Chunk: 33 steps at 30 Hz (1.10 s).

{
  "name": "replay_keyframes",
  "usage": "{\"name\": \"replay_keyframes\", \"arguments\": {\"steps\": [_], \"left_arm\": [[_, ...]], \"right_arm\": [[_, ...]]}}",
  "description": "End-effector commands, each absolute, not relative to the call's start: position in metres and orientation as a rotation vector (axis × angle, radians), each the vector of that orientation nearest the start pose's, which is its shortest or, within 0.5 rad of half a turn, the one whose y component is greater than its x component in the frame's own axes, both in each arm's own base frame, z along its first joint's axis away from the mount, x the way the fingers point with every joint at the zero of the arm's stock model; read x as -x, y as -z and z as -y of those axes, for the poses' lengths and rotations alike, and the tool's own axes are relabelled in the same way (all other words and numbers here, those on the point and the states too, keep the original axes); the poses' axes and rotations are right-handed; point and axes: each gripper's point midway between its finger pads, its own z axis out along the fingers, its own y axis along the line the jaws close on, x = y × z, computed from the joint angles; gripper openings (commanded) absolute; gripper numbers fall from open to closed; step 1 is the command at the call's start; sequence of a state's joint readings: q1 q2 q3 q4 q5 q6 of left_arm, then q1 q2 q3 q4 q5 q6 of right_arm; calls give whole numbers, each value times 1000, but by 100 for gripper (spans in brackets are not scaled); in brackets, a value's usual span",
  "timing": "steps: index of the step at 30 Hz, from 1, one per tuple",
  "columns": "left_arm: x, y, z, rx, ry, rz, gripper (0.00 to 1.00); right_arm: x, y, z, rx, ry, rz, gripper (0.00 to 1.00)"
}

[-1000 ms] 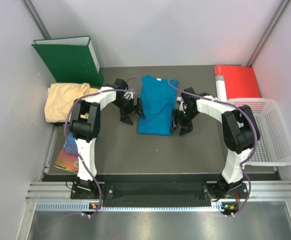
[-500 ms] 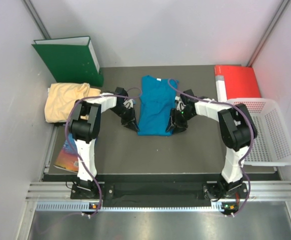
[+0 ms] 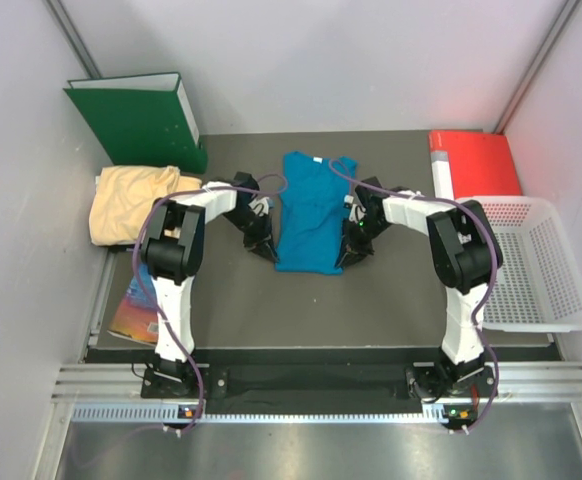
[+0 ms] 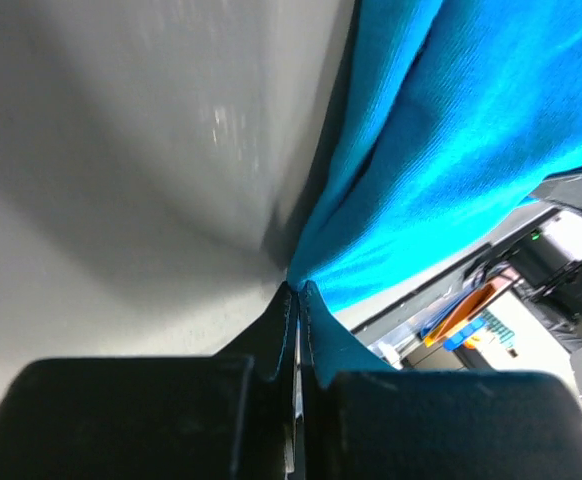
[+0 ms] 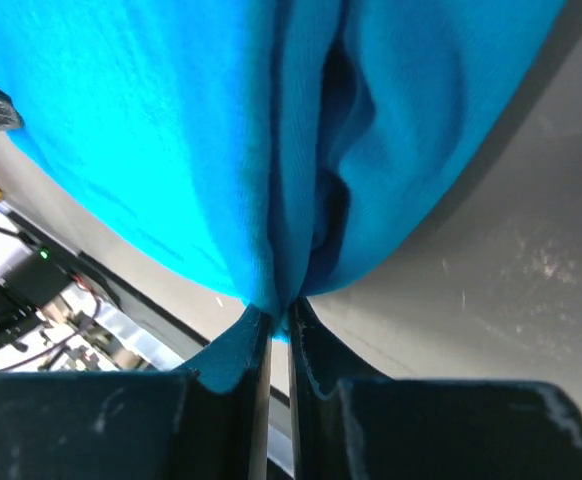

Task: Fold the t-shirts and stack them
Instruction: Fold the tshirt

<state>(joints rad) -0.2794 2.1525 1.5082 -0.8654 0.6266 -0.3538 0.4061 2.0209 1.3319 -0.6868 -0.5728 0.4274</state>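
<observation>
The teal-blue t-shirt [image 3: 312,212] lies folded lengthwise on the grey mat, collar and white neck label toward the back. My left gripper [image 3: 268,251] is shut on its near left corner, and the blue cloth [image 4: 451,130] runs up from the pinched tips. At the near right corner my right gripper [image 3: 343,258] is shut on a bunched fold of the same shirt [image 5: 221,130]. The pale yellow-orange t-shirt [image 3: 129,198] lies folded at the left edge, away from both grippers.
A green binder [image 3: 139,120] stands at the back left, and a red folder [image 3: 476,164] lies at the back right. A white mesh basket [image 3: 531,262] sits on the right. A colourful booklet [image 3: 134,305] lies by the left arm.
Both grippers dropped from beside the shirt's near half onto its near corners and closed on the cloth. The near hem now looks slightly drawn in.
</observation>
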Motion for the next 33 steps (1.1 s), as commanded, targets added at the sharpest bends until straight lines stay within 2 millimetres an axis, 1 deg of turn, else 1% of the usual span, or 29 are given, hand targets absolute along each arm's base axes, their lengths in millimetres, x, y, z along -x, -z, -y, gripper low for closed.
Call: {"name": "replay_keyframes", "arguments": {"steps": [1,3,4,5,6,7,8,10,11,14,15,16,18,19,20,21,22,23,24,25,26,27,28,29,31,33], "left_arm": [[-314,-54,203,-33,902,-3160,0],[-314,-61,202,-47,879,-3153,0],[-313,-68,200,-66,854,-3143,0],[-312,-73,199,-85,832,-3141,0],[-314,-76,197,-88,806,-3130,0],[-318,-84,193,-102,760,-3097,0],[-320,-88,192,-104,742,-3076,0],[-329,-101,189,-115,697,-3013,0],[-337,-110,189,-117,683,-2981,0],[-355,-124,187,-119,624,-2890,0],[-368,-130,189,-130,623,-2825,0],[-376,-138,190,-118,619,-2788,0],[-391,-143,193,-102,617,-2737,0],[-404,-146,200,-85,641,-2703,0],[-410,-147,204,-78,668,-2691,0],[-416,-147,208,-74,683,-2686,0],[-428,-146,214,-62,702,-2676,0],[-434,-145,217,-60,708,-2670,0],[-441,-135,219,-57,706,-2682,0],[-454,-145,222,-70,702,-2639,0],[-460,-145,222,-71,695,-2635,0],[-468,-136,220,-62,671,-2645,0],[-480,-148,222,-72,673,-2603,0],[-485,-150,223,-75,675,-2590,0],[-503,-157,225,-76,682,-2532,0],[-515,-162,226,-56,673,-2491,0]], "right_arm": [[-282,-59,-243,178,-940,-3047,6],[-276,-67,-240,192,-940,-3059,5],[-278,-78,-241,220,-952,-3030,5],[-276,-83,-239,226,-949,-3036,5],[-276,-88,-240,239,-950,-3029,6],[-278,-97,-241,263,-959,-3002,6],[-276,-102,-240,271,-964,-3006,6],[-278,-115,-241,306,-972,-2970,5],[-278,-119,-241,316,-971,-2969,5],[-286,-135,-242,367,-970,-2913,5],[-289,-139,-242,371,-966,-2902,6],[-297,-145,-241,377,-944,-2874,6],[-305,-149,-240,369,-925,-2855,6],[-315,-153,-238,352,-905,-2834,6],[-322,-154,-237,343,-892,-2818,6],[-329,-156,-235,330,-881,-2803,6],[-340,-157,-232,302,-866,-2788,6],[-350,-159,-232,292,-862,-2760,6],[-357,-159,-231,277,-857,-2743,6],[-372,-159,-229,249,-849,-2714,6],[-380,-160,-228,240,-846,-2696,6],[-388,-156,-228,231,-837,-2691,6],[-401,-161,-226,224,-824,-2655,6],[-408,-161,-226,220,-819,-2641,6],[-426,-162,-225,213,-817,-2599,6],[-440,-162,-226,203,-825,-2564,6]]}}
